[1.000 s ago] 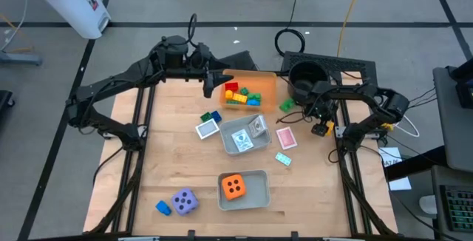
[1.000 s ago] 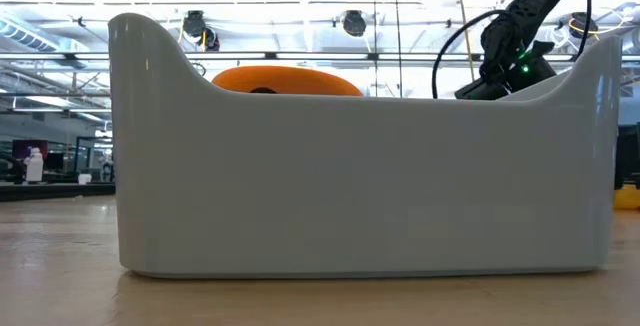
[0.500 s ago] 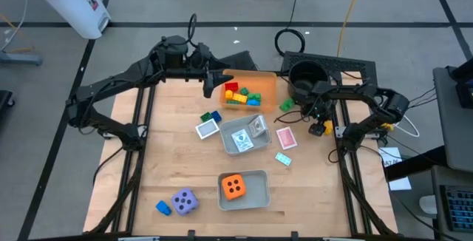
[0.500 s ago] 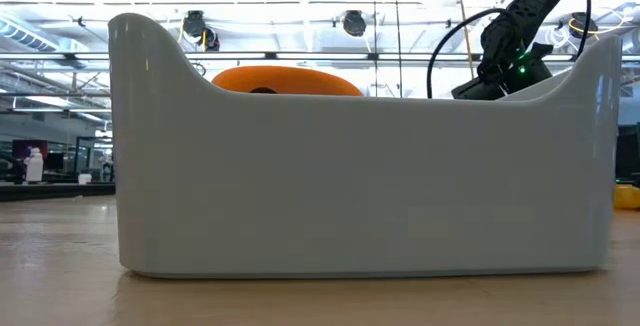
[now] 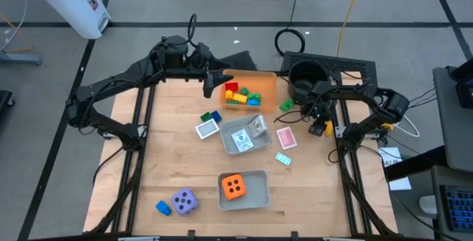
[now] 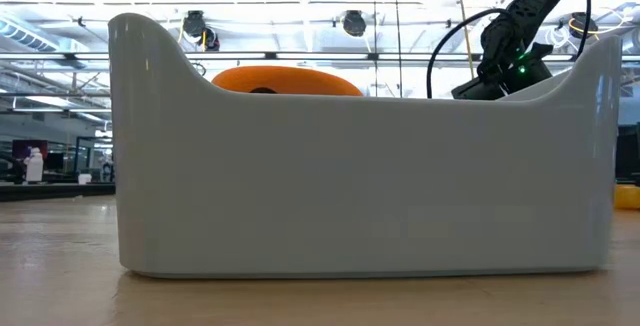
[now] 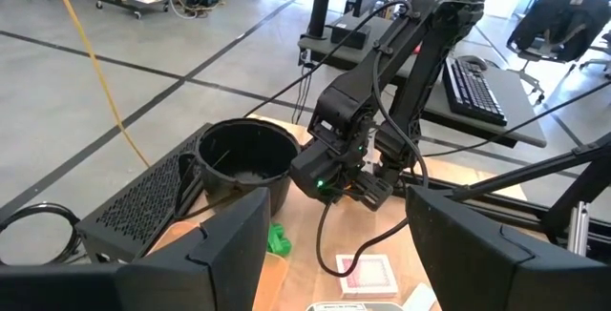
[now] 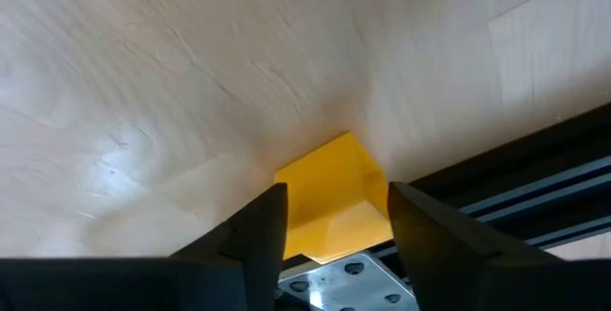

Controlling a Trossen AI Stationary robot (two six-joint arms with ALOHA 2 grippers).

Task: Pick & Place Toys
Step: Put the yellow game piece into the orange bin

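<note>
A small yellow brick [image 5: 319, 129] lies on the wood at the table's right edge. My right gripper [image 8: 329, 220] points steeply down over it and is closing on it. My left gripper [image 7: 334, 254] hangs open and high above the orange tray [image 5: 260, 78] at the far side, with nothing between its fingers. That tray holds red, yellow and green bricks [image 5: 238, 94]. A green brick [image 5: 287, 106] lies beside the tray. The orange die [image 5: 234, 187] sits in a grey tray [image 5: 255, 176], and the purple die [image 5: 184, 201] and a blue brick [image 5: 162, 208] lie near the front. My right gripper has the yellow brick between its two fingers, which are closing on two opposite sides [image 8: 294, 192] of it. The fingers come from above, pointing steeply down. The brick rests flat on the table.
The black frame rail [image 8: 516, 187] runs right beside the yellow brick. A black pot [image 5: 303, 75] stands at the far right. A clear grey tray [image 5: 235, 125] with cards sits mid-table, with pink [image 5: 286, 138], teal [image 5: 283, 159] and white [image 5: 207, 129] cards and bricks [image 5: 211, 116] around it. The grey tray's wall [image 6: 360, 176] fills the low view.
</note>
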